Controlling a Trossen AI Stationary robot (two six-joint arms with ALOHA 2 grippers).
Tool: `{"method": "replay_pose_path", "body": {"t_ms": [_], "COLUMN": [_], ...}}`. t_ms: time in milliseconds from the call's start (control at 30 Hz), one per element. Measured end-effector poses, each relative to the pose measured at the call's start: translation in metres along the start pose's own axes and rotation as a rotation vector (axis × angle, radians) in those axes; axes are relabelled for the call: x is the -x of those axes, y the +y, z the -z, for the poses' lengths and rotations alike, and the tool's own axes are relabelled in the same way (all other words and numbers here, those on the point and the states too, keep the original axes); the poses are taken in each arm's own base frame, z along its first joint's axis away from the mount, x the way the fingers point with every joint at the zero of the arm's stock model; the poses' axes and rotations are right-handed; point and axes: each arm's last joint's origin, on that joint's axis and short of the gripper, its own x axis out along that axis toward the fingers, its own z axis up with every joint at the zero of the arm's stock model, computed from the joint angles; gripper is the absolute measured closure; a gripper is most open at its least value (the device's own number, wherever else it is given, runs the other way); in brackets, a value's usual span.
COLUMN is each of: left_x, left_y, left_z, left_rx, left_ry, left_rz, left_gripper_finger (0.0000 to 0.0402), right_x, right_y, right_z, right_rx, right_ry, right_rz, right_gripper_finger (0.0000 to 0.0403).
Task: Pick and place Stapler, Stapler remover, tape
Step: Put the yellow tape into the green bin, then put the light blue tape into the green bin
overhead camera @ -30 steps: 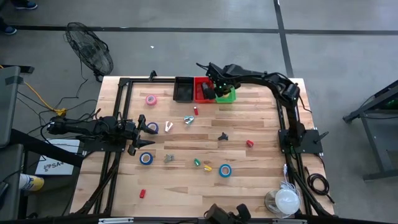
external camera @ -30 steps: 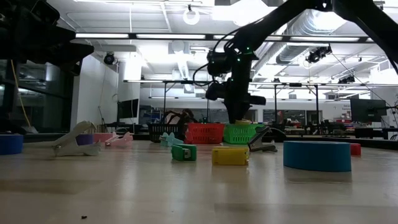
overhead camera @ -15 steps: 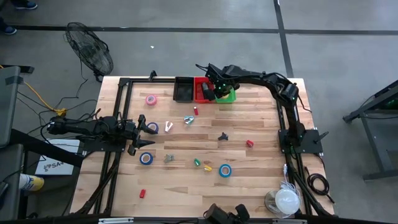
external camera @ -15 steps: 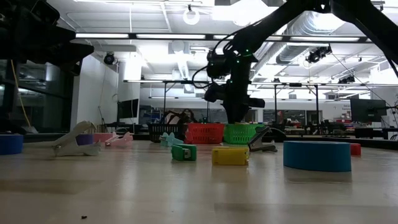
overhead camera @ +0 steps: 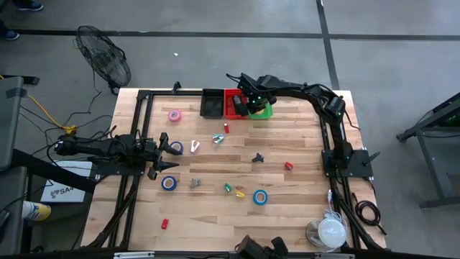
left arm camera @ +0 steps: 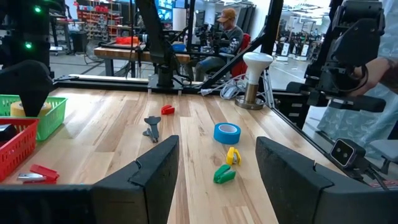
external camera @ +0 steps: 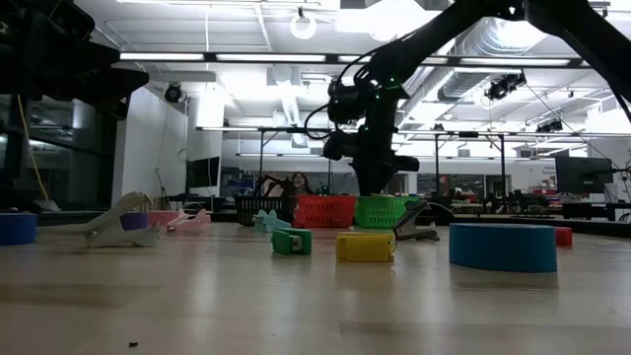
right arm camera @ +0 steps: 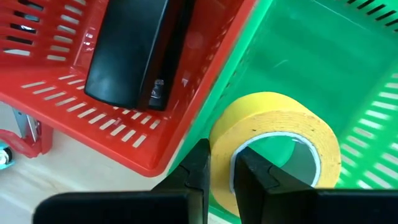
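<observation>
Tabletop from above: the right gripper reaches over three bins at the far edge, black, red, green, apparently sorting by kind. The left gripper waits near the left edge, fingers spread, holding nothing. Loose tape rolls, a pink one and three blue ones, lie well apart, not yet collected.

Low view: the right gripper hangs above the red and green bins.

Left wrist view: its fingers stand parted, with blue tape and small green and yellow things on the wood between them.

Right wrist view: fingers pinch the wall of a yellow tape roll, tilted inside the green bin, likely about to be dropped. A black stapler lies in the red bin.
</observation>
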Motion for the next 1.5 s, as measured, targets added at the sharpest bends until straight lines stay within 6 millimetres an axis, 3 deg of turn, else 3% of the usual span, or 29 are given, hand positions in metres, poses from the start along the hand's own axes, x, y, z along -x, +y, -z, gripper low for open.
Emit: {"method": "replay_pose_path", "body": {"t_ms": [833,1233,1500], "left_x": [0.000,0.000,0.000], "left_y": [0.000,0.000,0.000], "left_z": [0.000,0.000,0.000], "left_rx": [0.000,0.000,0.000], "left_ry": [0.000,0.000,0.000], "left_rz": [0.000,0.000,0.000], "left_gripper_finger": [0.0191,0.0191,0.0191], "right_x": [0.000,0.002,0.022], "right_y": [0.000,-0.001,-0.003], "right_z": [0.000,0.002,0.005], "right_rx": [0.001,0.026,0.027], "right_ry": [-0.003,0.006,-0.006], "right_rz": [0.005,0.032,0.024], "right_gripper_finger": [0.0293,0.0225,0.0208]}}
